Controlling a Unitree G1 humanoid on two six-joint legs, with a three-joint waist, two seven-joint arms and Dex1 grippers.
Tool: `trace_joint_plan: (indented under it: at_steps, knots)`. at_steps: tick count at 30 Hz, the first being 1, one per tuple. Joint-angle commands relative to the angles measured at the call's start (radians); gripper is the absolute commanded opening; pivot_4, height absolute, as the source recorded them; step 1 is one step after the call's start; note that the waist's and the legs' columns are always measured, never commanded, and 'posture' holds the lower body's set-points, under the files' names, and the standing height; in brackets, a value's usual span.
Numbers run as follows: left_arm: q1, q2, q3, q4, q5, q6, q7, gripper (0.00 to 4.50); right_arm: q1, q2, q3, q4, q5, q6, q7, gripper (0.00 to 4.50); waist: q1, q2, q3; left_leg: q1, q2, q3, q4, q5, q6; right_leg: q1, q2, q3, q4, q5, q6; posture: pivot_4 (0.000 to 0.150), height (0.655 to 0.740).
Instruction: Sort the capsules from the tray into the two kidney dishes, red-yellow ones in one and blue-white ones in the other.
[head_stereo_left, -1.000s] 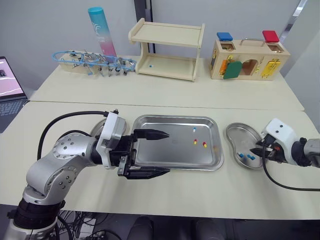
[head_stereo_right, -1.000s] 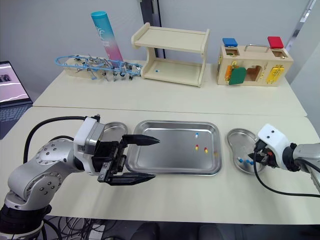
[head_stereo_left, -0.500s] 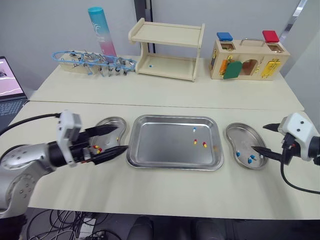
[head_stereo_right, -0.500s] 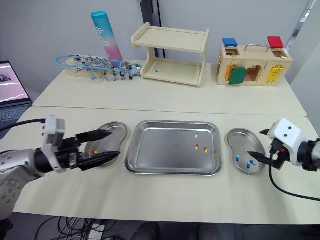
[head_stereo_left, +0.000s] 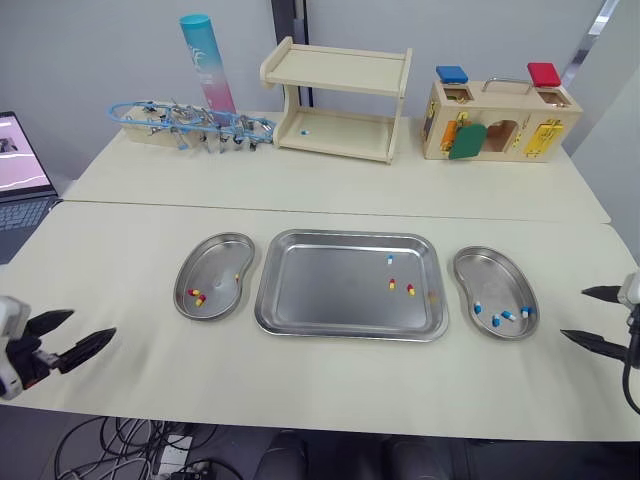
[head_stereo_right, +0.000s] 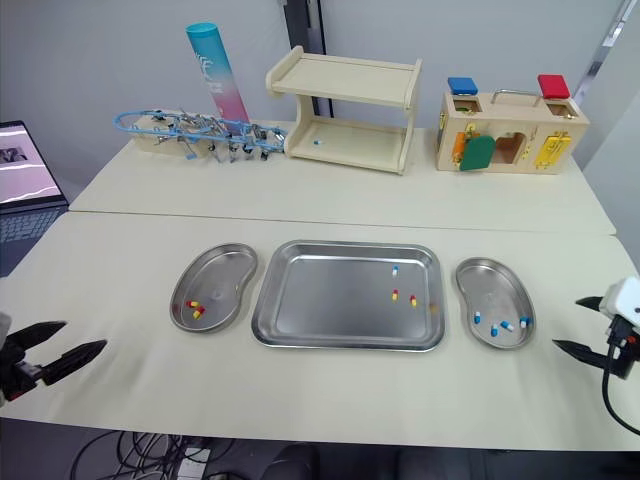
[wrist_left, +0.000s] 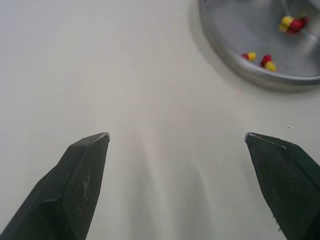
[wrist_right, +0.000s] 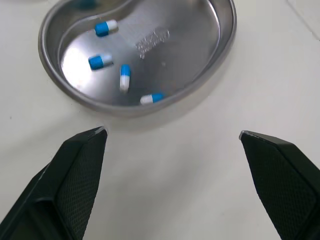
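Right gripper (head_stereo_left: 577, 313), splayed, partly cropped

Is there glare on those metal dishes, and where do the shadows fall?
Right wrist view: the right dish has brighter patches on its floor and a soft shadow on the table beside its rim. Left eye view: the tray gleams evenly, without harsh glare.

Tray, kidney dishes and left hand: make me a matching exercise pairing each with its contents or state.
Column one:
1. left kidney dish
2. tray
3. right kidney dish
4. left hand

Column two:
A. blue-white capsules only
B. open, holding nothing
C. red-yellow capsules only
D. capsules of both colours

Pairs: 1-C, 2-D, 3-A, 4-B
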Motion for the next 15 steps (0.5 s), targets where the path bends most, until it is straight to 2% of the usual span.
trace_joint_plan:
  at_steps: [1,6,15]
  knots:
    - [0.009,-0.001,0.042,0.070,0.009,-0.048,-0.006,4.50,0.026,-0.006,-0.058,0.000,-0.002,-0.018,-0.001,4.49,0.000,0.000,0.000,0.000,0.000,0.000,0.000,0.000,0.000,0.000,0.000,0.000,0.000,0.000,0.000,0.150,0.7400]
    - [0.015,0.001,0.032,0.083,0.008,-0.057,-0.010,4.50,0.052,-0.005,-0.055,-0.001,-0.005,-0.028,-0.006,4.49,-0.001,0.000,0.000,0.000,0.000,0.000,0.000,0.000,0.000,0.000,0.000,0.000,0.000,0.000,0.000,0.150,0.7400]
    - [0.012,0.006,0.033,0.000,-0.015,-0.021,-0.019,4.50,0.047,-0.015,-0.043,0.000,0.000,-0.024,0.001,4.49,0.000,0.000,0.000,0.001,0.000,0.000,0.000,0.000,0.000,0.001,0.000,0.000,0.000,0.000,0.000,0.150,0.7400]
